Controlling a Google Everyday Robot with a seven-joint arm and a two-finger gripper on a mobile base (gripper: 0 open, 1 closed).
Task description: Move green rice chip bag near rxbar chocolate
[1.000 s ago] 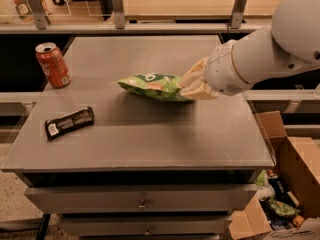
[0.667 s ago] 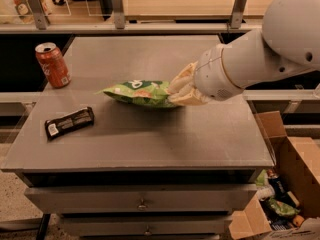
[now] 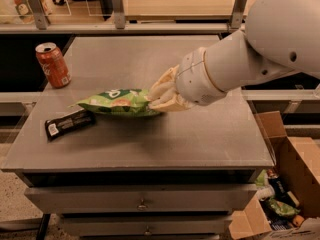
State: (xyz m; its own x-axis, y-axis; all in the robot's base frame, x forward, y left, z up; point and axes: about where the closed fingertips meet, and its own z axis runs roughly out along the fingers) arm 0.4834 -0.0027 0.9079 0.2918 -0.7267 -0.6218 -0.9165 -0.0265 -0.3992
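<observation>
Leftward and nearer is how the green rice chip bag (image 3: 117, 103) has travelled since a second ago, when it sat close to the middle of the table (image 3: 200, 139). Now its left tip reaches just beside the right end of the rxbar chocolate (image 3: 70, 123), at the near left. The gripper (image 3: 155, 98) sits right of the bag, fingers pinched on the pouch's right end.

The risk from here is overshoot. If the arm pushes further left, the limp tip could nudge the bar or settle on top of it. A release from any height could let the light pouch slide.

The bag looks flat and pale green, with white lettering and pictured chips. It droops leftward from the grip, and whether it touches the tabletop cannot be told. A red soda can (image 3: 52, 65) stands far left, well apart.
</observation>
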